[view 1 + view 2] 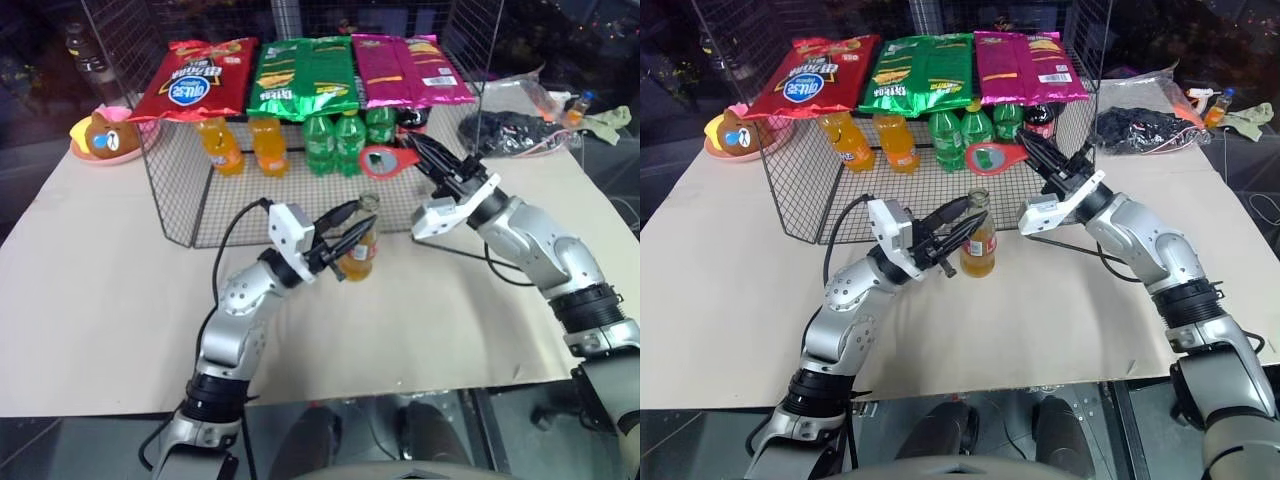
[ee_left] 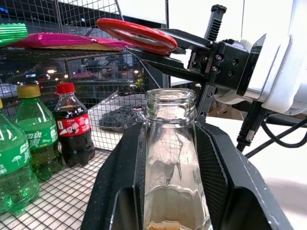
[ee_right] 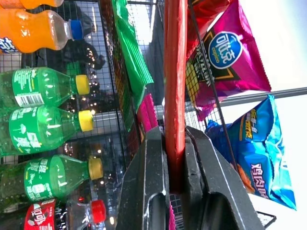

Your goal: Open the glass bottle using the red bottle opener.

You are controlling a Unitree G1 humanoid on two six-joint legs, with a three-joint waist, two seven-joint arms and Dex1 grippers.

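Two grippers, one job: bottle steadied, opener raised.
Left gripper (image 1: pixel 345 245) clamping glass bottle (image 1: pixel 360 252) upright, mouth (image 2: pixel 170 101) uncapped; right gripper (image 1: pixel 418 152) pinching red bottle opener (image 1: pixel 382 160) above.

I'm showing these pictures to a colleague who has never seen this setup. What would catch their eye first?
Probably the glass bottle at centre, clamped in the left gripper, its mouth uncapped. Just beyond it, the right gripper holds the red opener raised before the wire rack of sodas and bright snack bags.

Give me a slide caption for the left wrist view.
Left tool grips the uncapped glass bottle; right tool holds the red bottle opener above its mouth.
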